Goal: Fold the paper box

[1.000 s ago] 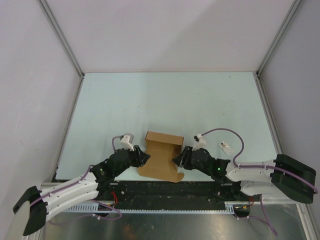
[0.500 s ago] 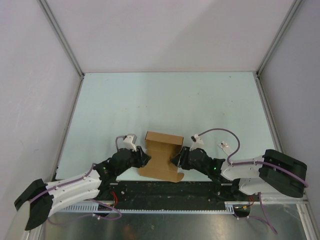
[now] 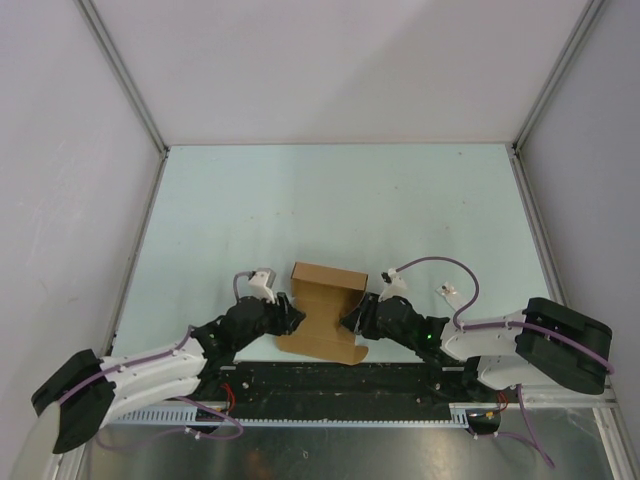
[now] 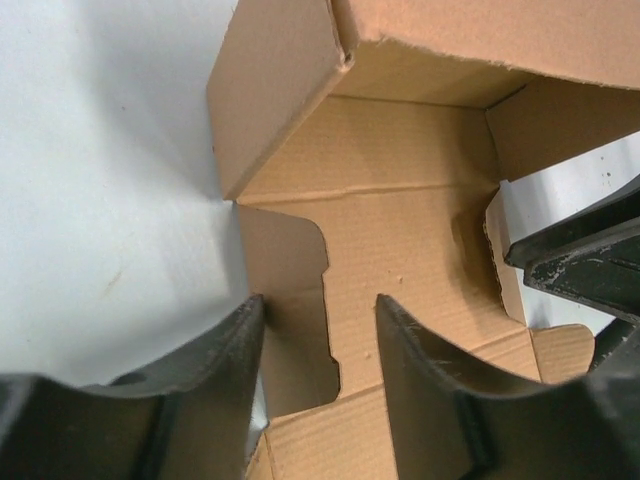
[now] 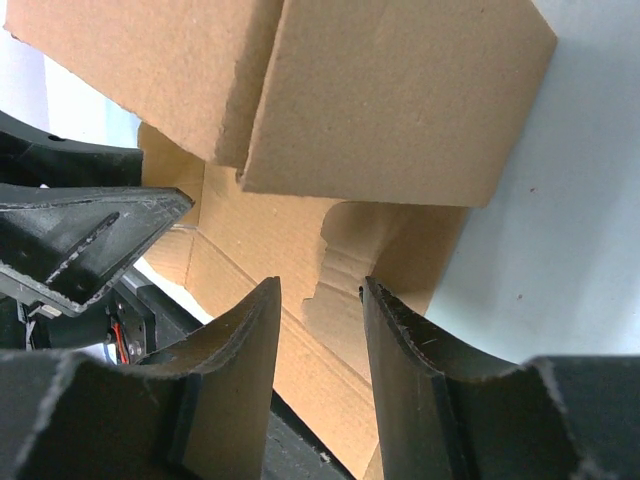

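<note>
1. One paper box (image 3: 322, 312), partly folded, at the near edge of the table (image 3: 330, 200), between left gripper (image 3: 291, 318) and right gripper (image 3: 350, 320).
2. Both claws parted, straddling box sides, nothing clamped.
3. One small packet (image 3: 453, 292) to the right.

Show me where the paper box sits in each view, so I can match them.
Top external: the paper box lies low centre.
Left wrist: it fills centre and top right.
Right wrist: it spans the top and centre.
Shared landmark: its raised far end, at each wrist view's top.
</note>
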You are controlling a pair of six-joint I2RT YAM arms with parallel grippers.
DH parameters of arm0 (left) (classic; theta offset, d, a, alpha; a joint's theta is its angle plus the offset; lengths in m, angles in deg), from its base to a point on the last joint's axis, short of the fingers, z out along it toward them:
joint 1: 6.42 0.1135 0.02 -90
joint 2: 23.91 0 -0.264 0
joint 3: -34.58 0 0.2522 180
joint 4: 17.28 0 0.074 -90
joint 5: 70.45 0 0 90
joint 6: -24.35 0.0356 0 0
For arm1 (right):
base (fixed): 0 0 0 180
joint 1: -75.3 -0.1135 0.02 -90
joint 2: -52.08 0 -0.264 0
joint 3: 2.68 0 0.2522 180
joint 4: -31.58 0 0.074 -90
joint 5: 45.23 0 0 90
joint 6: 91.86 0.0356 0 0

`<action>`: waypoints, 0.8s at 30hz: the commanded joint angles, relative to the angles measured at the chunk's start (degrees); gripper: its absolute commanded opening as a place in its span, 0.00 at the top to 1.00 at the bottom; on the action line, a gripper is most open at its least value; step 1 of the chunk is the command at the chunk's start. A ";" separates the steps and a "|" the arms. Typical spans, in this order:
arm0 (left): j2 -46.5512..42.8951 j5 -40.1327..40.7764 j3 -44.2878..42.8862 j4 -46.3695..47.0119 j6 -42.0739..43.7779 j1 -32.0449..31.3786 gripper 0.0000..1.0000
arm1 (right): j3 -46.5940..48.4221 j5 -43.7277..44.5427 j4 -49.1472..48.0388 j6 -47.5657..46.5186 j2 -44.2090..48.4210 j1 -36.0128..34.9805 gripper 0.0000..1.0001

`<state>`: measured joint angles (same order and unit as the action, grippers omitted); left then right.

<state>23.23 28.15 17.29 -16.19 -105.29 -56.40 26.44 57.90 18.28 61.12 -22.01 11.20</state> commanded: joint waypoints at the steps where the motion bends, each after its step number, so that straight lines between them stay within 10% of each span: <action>1: 2.26 -3.59 0.10 2.46 0.53 -0.74 0.43 | 1.61 -0.29 -0.88 0.21 -0.62 0.02 0.56; 24: -9.95 -5.44 -4.55 -7.55 1.58 -0.82 0.31 | 1.61 -0.38 0.09 -0.05 -0.10 0.11 0.56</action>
<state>17.61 25.31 16.39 -20.74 -104.48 -56.58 26.50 57.62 18.21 61.08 -22.01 11.27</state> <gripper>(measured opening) 0.684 0.439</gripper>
